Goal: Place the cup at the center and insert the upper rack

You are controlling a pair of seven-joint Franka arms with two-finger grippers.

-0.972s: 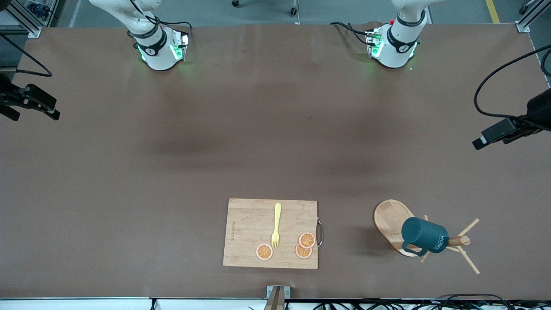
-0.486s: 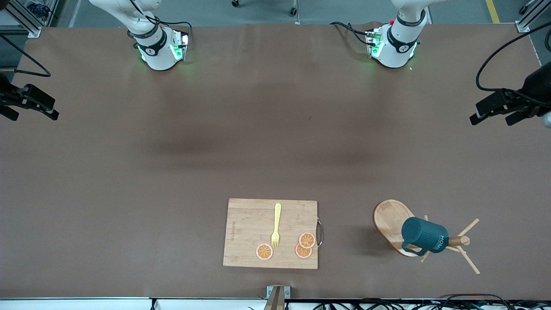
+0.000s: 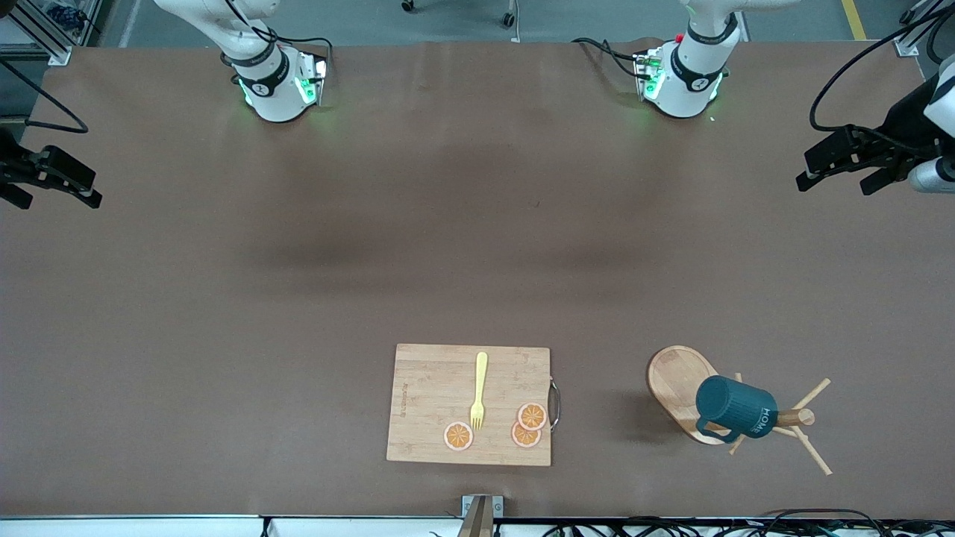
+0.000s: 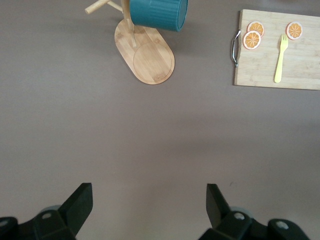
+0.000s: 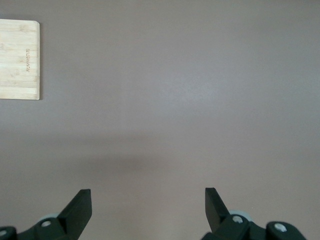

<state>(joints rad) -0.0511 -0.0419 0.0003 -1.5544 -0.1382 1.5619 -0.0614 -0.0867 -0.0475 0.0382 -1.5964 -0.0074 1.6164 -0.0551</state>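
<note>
right gripper (image 3: 56, 183) sits at the left edge of the front frame, over bare table (image 3: 298, 298), arm mostly cut off there; its wrist view shows the fingers (image 5: 80, 210) spread wide, nothing between them. you only get a corner of the cutting board (image 5: 19, 59) in that view's upper left.

lower centre of the front frame: cutting board with a yellow fork (image 3: 479, 390) and three orange slices (image 3: 532, 415), two of them overlapping; one end has a metal handle (image 3: 554, 403).

lower right: the upper rack (image 3: 679, 388) stands upright, oval base flat on the table, post and thin pegs seeming to point to the frame's right. the cup (image 3: 735, 409), dark teal, ribbed, white "home" lettering, sits on the post, mouth away from the base. it hides most of the post and part of the base; you can't see the interior. in the left wrist view the cup (image 4: 157, 12) is cut off at the top edge.

left gripper (image 3: 839, 168) is at the right edge, upper part, over bare table, arm cut by the frame; fingers (image 4: 80, 205) released, holding nothing.
</note>
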